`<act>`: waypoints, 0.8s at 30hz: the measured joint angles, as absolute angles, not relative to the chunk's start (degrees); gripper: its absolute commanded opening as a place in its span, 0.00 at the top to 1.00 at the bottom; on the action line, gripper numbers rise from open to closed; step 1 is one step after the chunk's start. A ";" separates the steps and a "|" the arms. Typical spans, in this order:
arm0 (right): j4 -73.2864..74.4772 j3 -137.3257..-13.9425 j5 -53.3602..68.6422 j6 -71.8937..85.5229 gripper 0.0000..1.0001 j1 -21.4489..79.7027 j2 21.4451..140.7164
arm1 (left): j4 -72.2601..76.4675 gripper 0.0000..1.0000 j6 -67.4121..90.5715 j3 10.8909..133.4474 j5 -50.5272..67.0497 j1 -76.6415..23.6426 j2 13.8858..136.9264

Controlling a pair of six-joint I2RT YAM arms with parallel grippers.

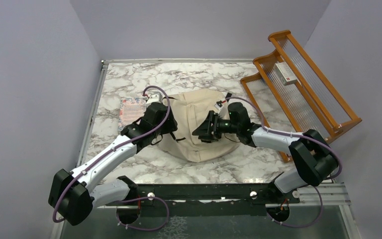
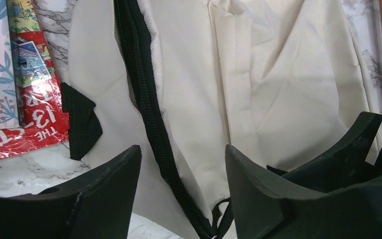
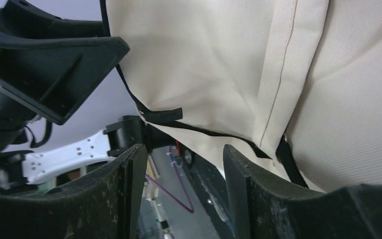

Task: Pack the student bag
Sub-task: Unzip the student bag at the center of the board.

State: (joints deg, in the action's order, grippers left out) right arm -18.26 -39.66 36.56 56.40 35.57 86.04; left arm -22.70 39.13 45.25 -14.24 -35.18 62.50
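Note:
The student bag (image 1: 194, 117), beige fabric with black zippers, lies flat in the middle of the marble table. My left gripper (image 1: 170, 132) is open at the bag's left edge. In the left wrist view (image 2: 181, 159) its jaws straddle the black zipper line (image 2: 144, 94) without closing on it. My right gripper (image 1: 200, 133) is open and empty, low over the bag's middle and pointing left. In the right wrist view (image 3: 179, 159) the bag's cloth (image 3: 229, 64) hangs just past its fingertips. The two grippers face each other, close together.
A red-edged book (image 2: 35, 99) and a pink floral notebook (image 1: 132, 110) lie on the table just left of the bag. A wooden rack (image 1: 303, 84) holding a white box (image 1: 285, 73) stands at the back right. Purple walls enclose the table.

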 measured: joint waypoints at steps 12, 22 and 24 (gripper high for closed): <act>-29.41 -36.18 30.26 78.00 0.39 42.26 87.50 | -21.30 0.84 38.46 43.03 -12.64 -34.54 62.57; -30.24 -36.14 22.35 90.08 0.43 46.83 90.54 | -20.73 1.00 37.95 42.70 -11.73 -34.50 62.70; -30.48 -36.16 21.39 91.35 0.43 47.31 90.89 | -20.62 1.00 37.87 42.70 -11.42 -34.50 62.81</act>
